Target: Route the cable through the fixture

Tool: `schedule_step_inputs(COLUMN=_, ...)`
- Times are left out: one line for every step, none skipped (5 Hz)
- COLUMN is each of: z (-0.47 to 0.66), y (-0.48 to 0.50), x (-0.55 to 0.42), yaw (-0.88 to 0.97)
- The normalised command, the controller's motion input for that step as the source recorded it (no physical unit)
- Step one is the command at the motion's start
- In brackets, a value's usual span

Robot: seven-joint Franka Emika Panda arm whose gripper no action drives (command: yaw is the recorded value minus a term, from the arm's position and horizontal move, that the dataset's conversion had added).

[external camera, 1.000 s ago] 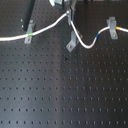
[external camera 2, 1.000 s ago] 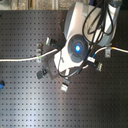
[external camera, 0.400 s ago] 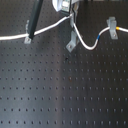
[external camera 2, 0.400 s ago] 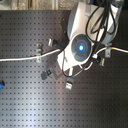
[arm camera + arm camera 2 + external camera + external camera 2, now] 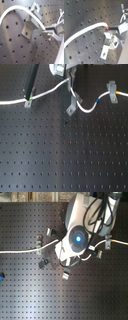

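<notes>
The white cable [image 5: 47, 91] runs from the first exterior view's left edge through a small clip [image 5: 27, 102] by its green band. It rises to my gripper [image 5: 67, 78] at the top, drops past a grey fixture [image 5: 72, 107] and loops right to a third clip [image 5: 112, 87] by its blue and yellow-orange bands. In both wrist views the fingers are shut on the cable [image 5: 15, 10] next to the grey fixture [image 5: 30, 26]. A reddish band shows at the fingertips [image 5: 108, 28]. In the second exterior view the arm [image 5: 77, 238] hides the gripper.
The black perforated board [image 5: 65, 159] fills the scene. Small clips [image 5: 42, 262] stand around the arm in the second exterior view, with a blue object [image 5: 1, 277] at the second exterior view's left edge. A dark slanted bar [image 5: 32, 81] stands over the left clip.
The gripper has shifted only slightly with the cable in it. The cable's run through the clips looks the same.
</notes>
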Motion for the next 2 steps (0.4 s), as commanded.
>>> schedule_step_inputs(z=0.14, y=-0.008, x=-0.016, yaw=-0.05)
schedule_step_inputs(z=0.28, y=-0.23, x=-0.278, yaw=-0.21)
